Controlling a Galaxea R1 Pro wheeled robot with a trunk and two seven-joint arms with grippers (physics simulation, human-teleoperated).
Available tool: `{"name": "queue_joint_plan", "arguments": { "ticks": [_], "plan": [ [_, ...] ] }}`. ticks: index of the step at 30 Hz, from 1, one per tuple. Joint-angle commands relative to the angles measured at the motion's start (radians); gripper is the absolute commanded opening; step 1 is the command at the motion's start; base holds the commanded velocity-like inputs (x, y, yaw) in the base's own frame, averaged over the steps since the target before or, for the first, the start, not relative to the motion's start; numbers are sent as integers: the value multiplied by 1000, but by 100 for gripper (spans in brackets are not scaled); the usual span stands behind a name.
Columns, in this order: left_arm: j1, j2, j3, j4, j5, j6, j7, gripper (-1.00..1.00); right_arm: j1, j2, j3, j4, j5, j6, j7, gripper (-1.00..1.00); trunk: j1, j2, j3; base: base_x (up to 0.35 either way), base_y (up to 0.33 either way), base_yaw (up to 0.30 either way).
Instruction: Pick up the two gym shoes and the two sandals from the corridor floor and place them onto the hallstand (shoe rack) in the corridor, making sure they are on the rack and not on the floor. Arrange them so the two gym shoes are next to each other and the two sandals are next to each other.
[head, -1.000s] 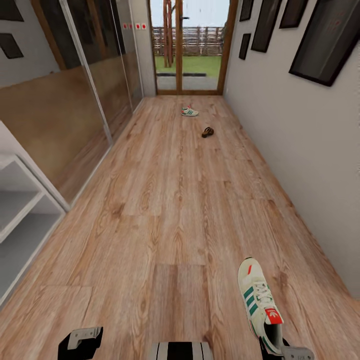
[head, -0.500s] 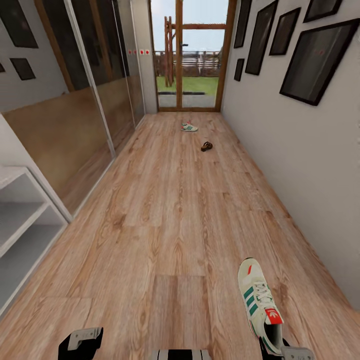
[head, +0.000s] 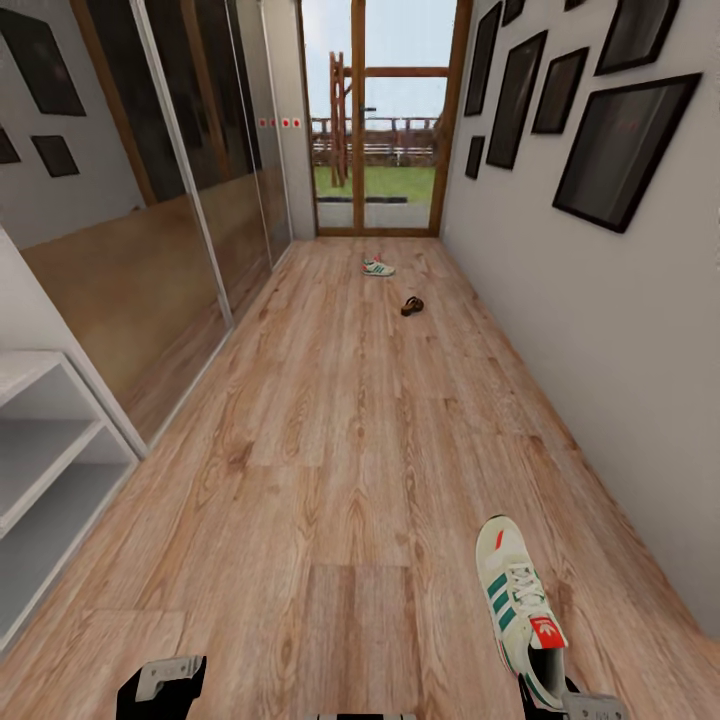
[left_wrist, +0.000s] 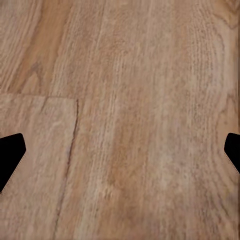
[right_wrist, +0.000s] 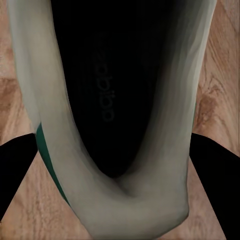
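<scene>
One gym shoe (head: 515, 600), white with green stripes, hangs over the corridor floor (head: 340, 440) at the near right, toe pointing away from me. My right gripper (head: 556, 700) is shut on its heel; in the right wrist view the shoe's dark opening (right_wrist: 115, 80) sits between the black fingers (right_wrist: 17, 170). The other gym shoe (head: 377, 267) lies far down the corridor near the glass door. A dark sandal (head: 412, 306) lies just this side of it. My left gripper (head: 160, 685) hangs open over bare planks (left_wrist: 125, 115). The hallstand (head: 45, 440) shows at the left edge.
A glass-fronted wardrobe (head: 170, 200) runs along the left wall beyond the hallstand. The right wall (head: 600, 300) carries dark picture frames. A wood-framed glass door (head: 375, 120) closes the far end. Open floor stretches between me and the far shoes.
The whole head view has shifted: the camera tilted up, so the far shoe and sandal sit lower and smaller in the picture. Both grippers and the held shoe keep their places.
</scene>
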Motion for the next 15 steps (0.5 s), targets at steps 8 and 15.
{"name": "queue_joint_plan", "arguments": {
  "ticks": [8, 15],
  "plan": [
    [-1, -1, 4, 1, -3, -3, -6, 100, 0, 0, -1, 6, 1, -3, 1, -100, -31, 56, 37, 0, 0, 0],
    [0, -2, 4, 1, -2, -3, -6, 100, 0, 0, -1, 11, -1, -3, 0, -100, -58, 105, 67, 0, 0, 0]
  ]
}}
